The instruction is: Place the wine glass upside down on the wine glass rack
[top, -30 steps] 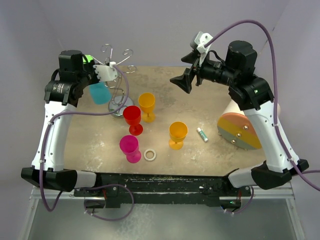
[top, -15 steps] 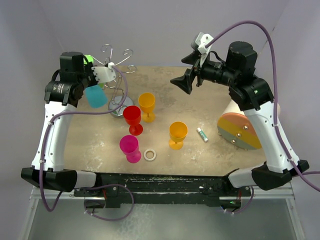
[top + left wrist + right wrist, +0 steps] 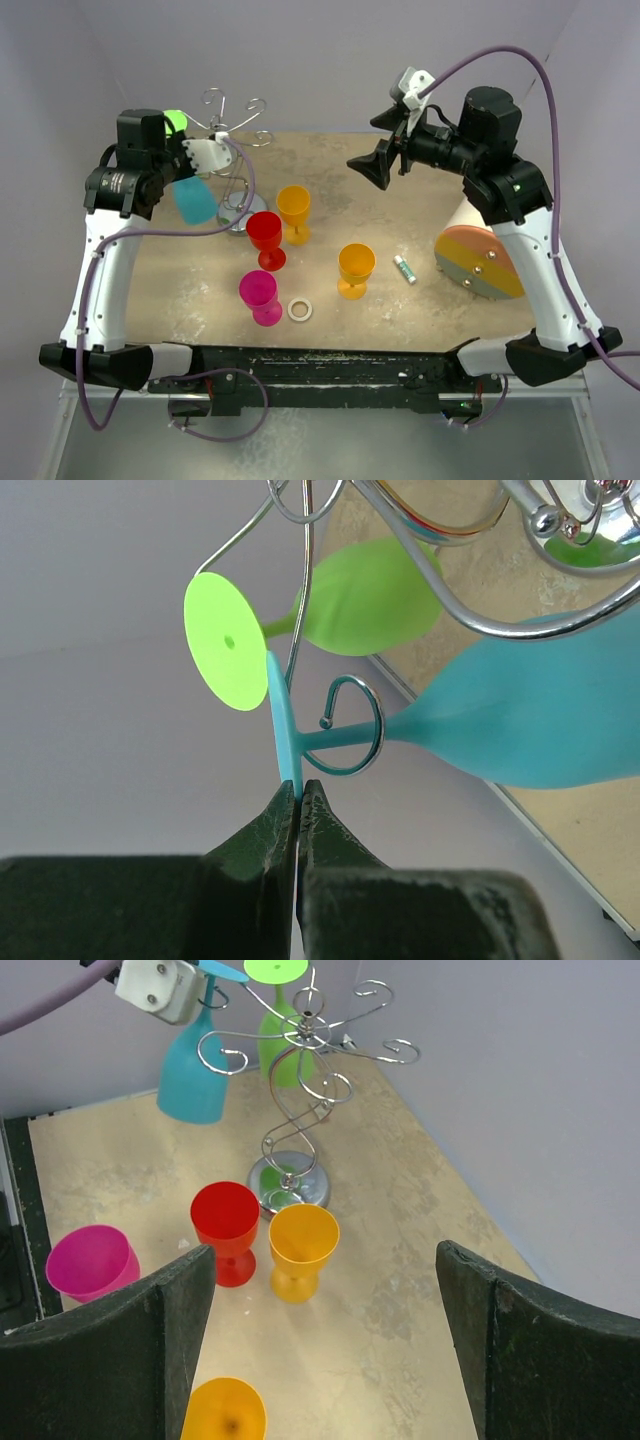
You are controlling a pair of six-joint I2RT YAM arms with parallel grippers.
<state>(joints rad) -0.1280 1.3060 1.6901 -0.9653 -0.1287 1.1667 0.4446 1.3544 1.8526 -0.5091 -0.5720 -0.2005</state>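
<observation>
A blue wine glass (image 3: 520, 735) hangs upside down, its stem inside a curled hook (image 3: 355, 730) of the silver wire wine glass rack (image 3: 236, 178). My left gripper (image 3: 298, 785) is shut on the thin edge of the blue glass's foot (image 3: 283, 720). From above, the blue bowl (image 3: 194, 200) hangs left of the rack's stem, under my left gripper (image 3: 190, 160). A green glass (image 3: 370, 595) also hangs upside down on the rack. My right gripper (image 3: 375, 165) is open and raised over the far middle of the table, holding nothing.
A red glass (image 3: 265, 238), two orange glasses (image 3: 294, 210) (image 3: 355, 268) and a pink glass (image 3: 260, 295) stand upright near the rack's round base (image 3: 290, 1182). A white ring (image 3: 300, 310), a small tube (image 3: 404, 268) and a striped disc (image 3: 480, 262) lie further right.
My left gripper has shifted slightly left and down with the blue glass, whose bowl now hangs a little lower. The right arm has drifted a little to the right.
</observation>
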